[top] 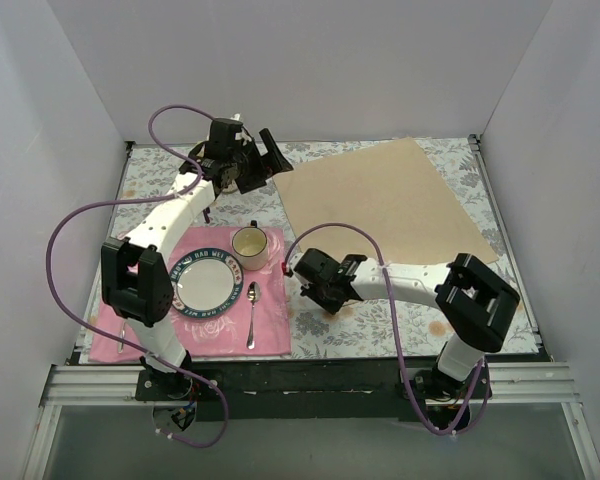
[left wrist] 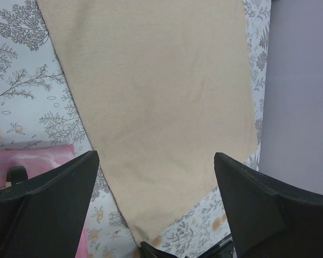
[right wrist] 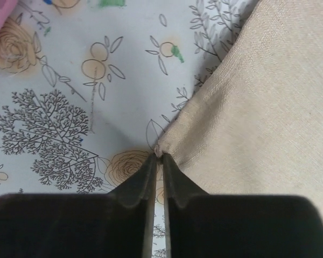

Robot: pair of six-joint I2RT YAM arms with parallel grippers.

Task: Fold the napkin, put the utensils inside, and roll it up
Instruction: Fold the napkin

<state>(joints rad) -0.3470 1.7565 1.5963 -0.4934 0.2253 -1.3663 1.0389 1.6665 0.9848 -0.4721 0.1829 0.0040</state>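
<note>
Napkin (top: 380, 200) cloth lay spread flat on the far right of the worktop (top: 380, 320), one corner pointing back towards the arms. It was well apart from the spoon (top: 252, 312), which rested on the pink placemat (top: 270, 335) just beside the plate (top: 205, 283).

The right tool (right wrist: 159, 157) was closed to a hairline gap on that near corner. Small creases fanned out from its tips, so the pinch looked genuine, though only a thin nub of fabric was caught. The left tool (left wrist: 156, 156) hung near the napkin's far-left corner with its fingers spread wide and nothing between them.

The step in hand read as the first fold. With so little cloth in the pinch, the right arm would have done best to lift gently and only high enough to clear the surface. It could then carry the corner over in a low arc towards the opposite corner rather than dragging it, which could slide the whole cloth or pull the nub free. The left tool was well placed to press or take the neighbouring corner and keep the crease straight. Release was best left until the edges lay matched and the cloth rested flat.
</note>
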